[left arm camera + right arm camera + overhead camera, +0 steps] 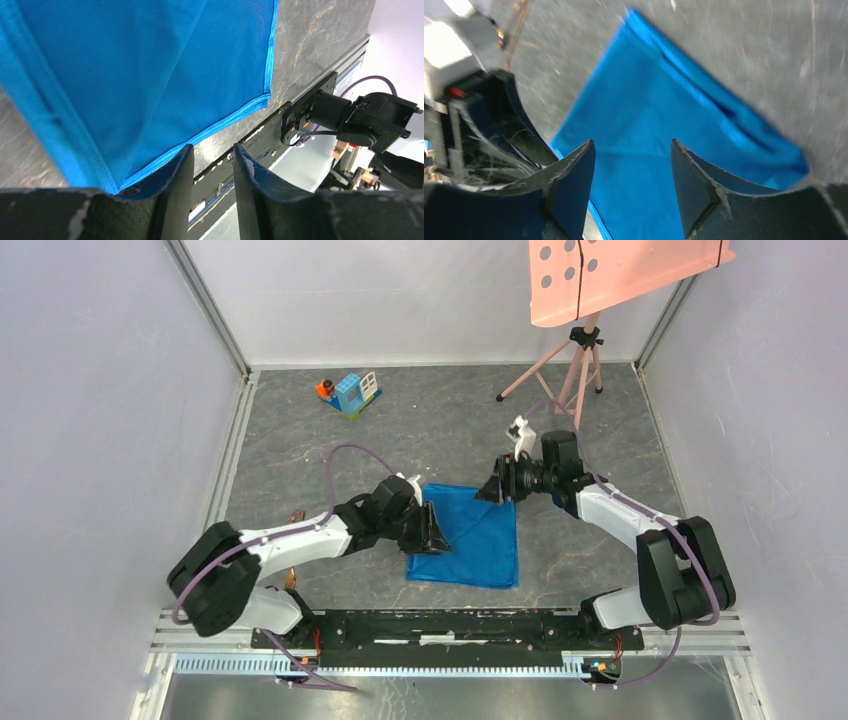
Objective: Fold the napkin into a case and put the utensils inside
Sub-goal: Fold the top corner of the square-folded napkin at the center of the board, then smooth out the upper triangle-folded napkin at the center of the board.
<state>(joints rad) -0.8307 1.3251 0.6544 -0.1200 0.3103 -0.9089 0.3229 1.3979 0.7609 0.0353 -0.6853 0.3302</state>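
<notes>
The table [400,440] has a dark grey top with pale marbled veins, walled on three sides. A blue napkin [475,540] lies flat on it in the near middle, folded to a rough square with a diagonal crease and doubled hems. Near the left edge lie thin copper-coloured utensils [296,515], too small to tell apart. At the far left stands a blue-and-white toy house [357,393], a small orange figure [324,390] just beside it. A pink tripod [575,370] stands at the far right.
</notes>
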